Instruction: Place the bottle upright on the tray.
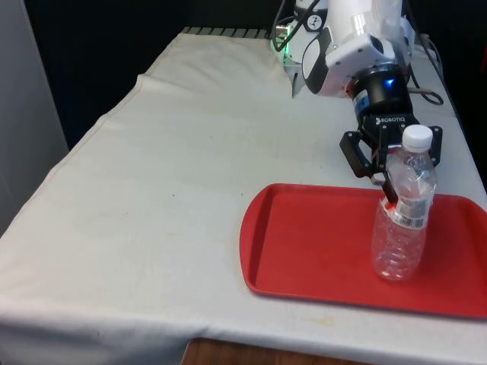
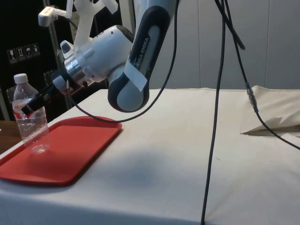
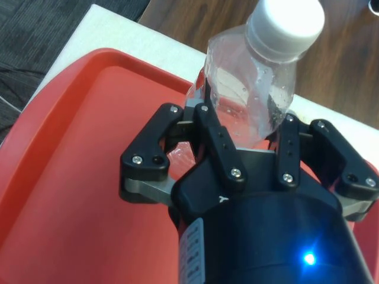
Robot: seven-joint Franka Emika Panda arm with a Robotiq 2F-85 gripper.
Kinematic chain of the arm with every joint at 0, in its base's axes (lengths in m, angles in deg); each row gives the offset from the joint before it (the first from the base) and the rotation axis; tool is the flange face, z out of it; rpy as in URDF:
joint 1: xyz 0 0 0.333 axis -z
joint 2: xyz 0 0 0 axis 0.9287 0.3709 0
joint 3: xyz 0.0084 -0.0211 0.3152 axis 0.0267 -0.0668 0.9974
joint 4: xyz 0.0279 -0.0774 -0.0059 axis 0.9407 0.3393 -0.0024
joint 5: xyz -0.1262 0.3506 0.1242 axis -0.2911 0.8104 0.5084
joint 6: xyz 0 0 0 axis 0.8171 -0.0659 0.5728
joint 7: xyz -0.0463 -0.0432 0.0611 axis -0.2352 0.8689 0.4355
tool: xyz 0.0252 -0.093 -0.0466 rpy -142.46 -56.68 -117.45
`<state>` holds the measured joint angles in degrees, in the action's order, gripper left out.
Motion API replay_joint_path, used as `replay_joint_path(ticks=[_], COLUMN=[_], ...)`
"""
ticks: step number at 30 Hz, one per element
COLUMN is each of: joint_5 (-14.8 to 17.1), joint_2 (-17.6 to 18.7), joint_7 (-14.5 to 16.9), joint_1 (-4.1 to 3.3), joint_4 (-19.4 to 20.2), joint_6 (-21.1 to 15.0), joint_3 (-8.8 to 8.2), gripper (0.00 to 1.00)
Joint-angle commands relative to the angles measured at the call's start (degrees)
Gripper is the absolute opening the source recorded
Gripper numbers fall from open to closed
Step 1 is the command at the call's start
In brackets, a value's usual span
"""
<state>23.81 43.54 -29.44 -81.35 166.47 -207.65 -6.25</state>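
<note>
A clear plastic bottle [image 1: 399,236] with a white cap stands upright on the red tray [image 1: 304,243], its base resting on the tray's right half in the front view. My black gripper [image 1: 396,190] reaches down at a slant from behind and is shut on the bottle's upper body, just below the shoulder. From the side, the bottle [image 2: 33,129] stands at the tray's [image 2: 75,150] left side with the gripper [image 2: 26,108] on it. In the wrist view the fingers [image 3: 216,142] press both sides of the bottle [image 3: 249,94] above the tray [image 3: 77,148].
The tray lies near the table's front edge on the front view's right. White cloth [image 1: 167,175] covers the broad open stretch to the tray's left. Black cables [image 2: 220,93] hang over the table in the side view.
</note>
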Motion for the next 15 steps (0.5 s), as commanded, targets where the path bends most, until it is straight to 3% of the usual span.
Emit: replay_joint_path(ticks=[1,15], joint_5=[0.2,0.1], joint_2=[0.6,0.5], joint_7=[-0.1,0.1], joint_1=[0.06,0.06], joint_4=[-0.3,-0.3], joint_6=[-0.8,-0.5], joint_3=[0.11,0.0], gripper=[0.35,0.35])
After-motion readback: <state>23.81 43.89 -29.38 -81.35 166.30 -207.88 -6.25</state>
